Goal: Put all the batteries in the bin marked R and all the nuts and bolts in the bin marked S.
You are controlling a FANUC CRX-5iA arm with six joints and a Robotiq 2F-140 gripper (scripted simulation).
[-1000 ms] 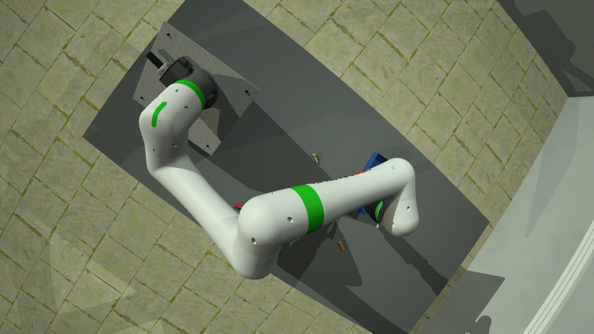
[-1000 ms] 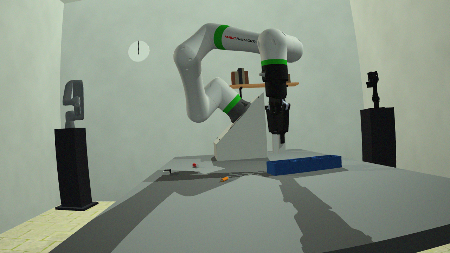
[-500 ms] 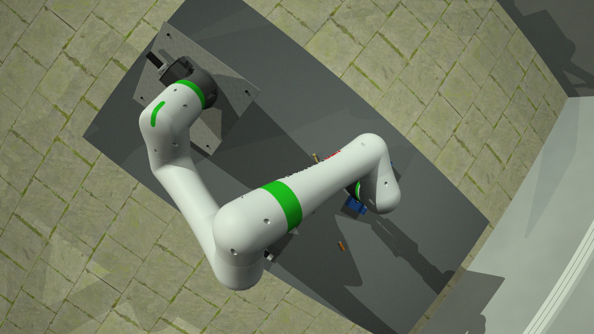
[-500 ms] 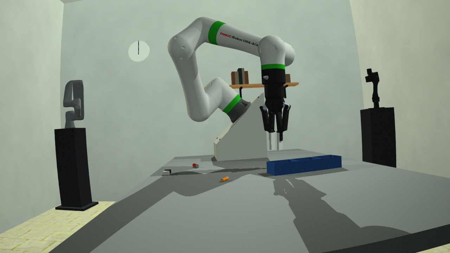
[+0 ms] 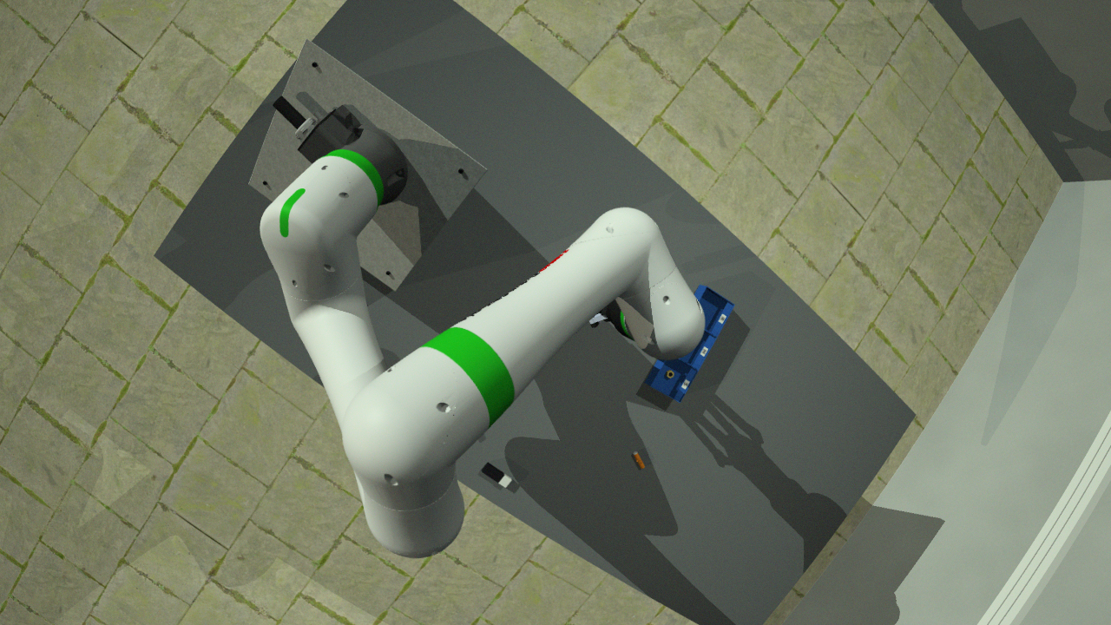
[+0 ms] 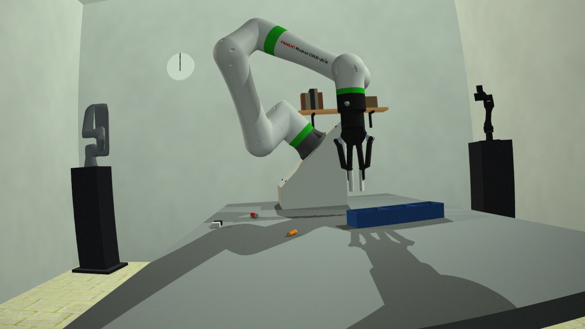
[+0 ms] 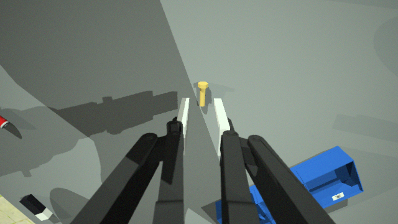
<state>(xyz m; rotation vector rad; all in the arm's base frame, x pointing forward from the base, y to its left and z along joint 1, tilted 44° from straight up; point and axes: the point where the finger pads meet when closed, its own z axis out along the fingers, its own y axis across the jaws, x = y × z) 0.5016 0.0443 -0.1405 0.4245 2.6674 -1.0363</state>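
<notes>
My gripper (image 7: 201, 109) hangs above the table with its fingers a little apart and nothing between them; it also shows in the exterior view (image 6: 355, 188). A yellow bolt (image 7: 202, 93) lies on the table just beyond the fingertips in the wrist view. The blue row of bins (image 6: 394, 213) stands flat to the right of the gripper, and also shows from above (image 5: 691, 345) and in the wrist view (image 7: 323, 180). A small brass nut (image 5: 669, 373) lies in its end compartment. An orange battery (image 6: 291, 232), a red battery (image 6: 253, 214) and a black-and-white battery (image 6: 216, 223) lie on the table.
The arm's sloped base mount (image 6: 312, 183) stands behind the gripper. From above, the arm hides the bolt and part of the bins. The black-and-white battery (image 5: 497, 475) lies close to the table's edge.
</notes>
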